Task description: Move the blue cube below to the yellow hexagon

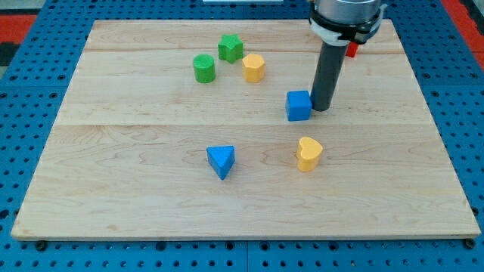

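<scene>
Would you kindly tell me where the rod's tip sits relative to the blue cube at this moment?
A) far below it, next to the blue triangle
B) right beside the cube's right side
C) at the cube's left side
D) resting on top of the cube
B: my tip stands close against the right side of the blue cube, as seen in the view.

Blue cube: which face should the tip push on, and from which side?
Push the blue cube on its right face, coming from the view's right. My tip is already beside that flat face, and the yellow hexagon lies up-left, so push leftward.
</scene>
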{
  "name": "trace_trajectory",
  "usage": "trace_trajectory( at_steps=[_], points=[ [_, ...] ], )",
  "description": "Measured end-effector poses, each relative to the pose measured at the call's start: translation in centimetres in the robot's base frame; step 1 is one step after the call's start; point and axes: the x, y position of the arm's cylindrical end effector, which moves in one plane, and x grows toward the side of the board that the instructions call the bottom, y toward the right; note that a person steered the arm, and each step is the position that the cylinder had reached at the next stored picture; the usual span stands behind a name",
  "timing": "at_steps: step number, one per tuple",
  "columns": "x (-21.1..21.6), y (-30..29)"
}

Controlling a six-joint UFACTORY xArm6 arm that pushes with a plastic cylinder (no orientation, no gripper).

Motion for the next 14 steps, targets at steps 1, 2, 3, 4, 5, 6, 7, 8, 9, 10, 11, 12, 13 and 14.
trace_trajectory(
  at_steps=[1, 2, 3, 4, 5, 6, 7, 8, 9, 10, 11, 12, 13, 14],
  points=[
    [0.0, -1.2],
    [0.0, -1.2],
    [2.9, 1.6],
    [3.9, -0.5],
    [1.9, -1.8],
    [0.0, -2.6],
    [-1.4, -4.4],
    [0.0, -4.8],
    [0.1, -4.9],
    [-0.6, -5.0],
    [-1.5, -5.5],
    [-2.5, -5.7],
    [-2.9, -4.8],
    [-3.5, -4.8]
  ],
)
